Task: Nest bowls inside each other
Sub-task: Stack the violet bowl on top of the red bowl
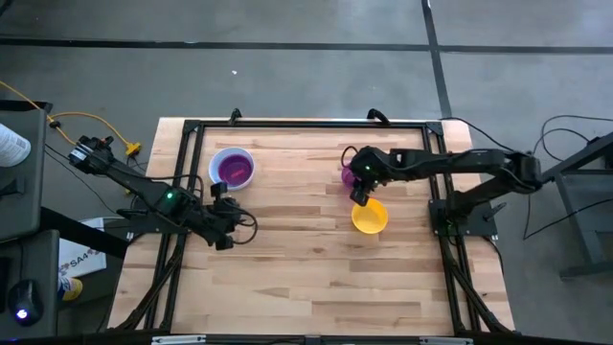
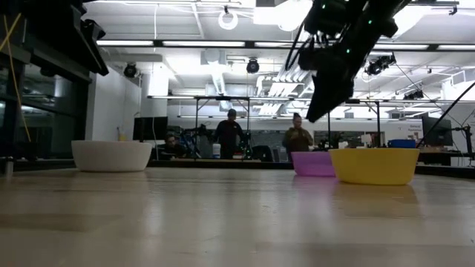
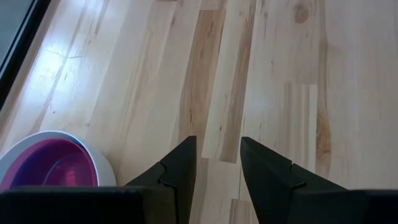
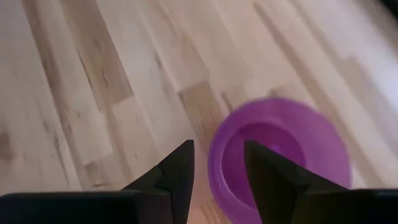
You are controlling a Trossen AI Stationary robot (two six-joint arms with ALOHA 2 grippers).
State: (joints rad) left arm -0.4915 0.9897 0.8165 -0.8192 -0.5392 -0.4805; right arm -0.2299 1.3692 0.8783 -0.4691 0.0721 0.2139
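Note:
A white bowl (image 1: pixel 233 169) with a purple bowl (image 3: pixel 53 168) nested in it stands at the table's far left. Another purple bowl (image 4: pixel 280 152) stands right of centre, and a yellow bowl (image 1: pixel 370 217) stands just nearer than it. In the low view the white bowl (image 2: pixel 111 156), the lone purple bowl (image 2: pixel 313 163) and the yellow bowl (image 2: pixel 375 165) all rest on their bases. My right gripper (image 4: pixel 219 158) is open and hangs slanting down above the lone purple bowl's rim, touching nothing (image 2: pixel 319 111). My left gripper (image 3: pixel 217 149) is open over bare wood, near the white bowl.
A black frame (image 1: pixel 306 125) runs along the table's far edge and both sides. Bare wood (image 1: pixel 306 278) fills the middle and near part of the table. People stand in the room far behind the table (image 2: pixel 230 133).

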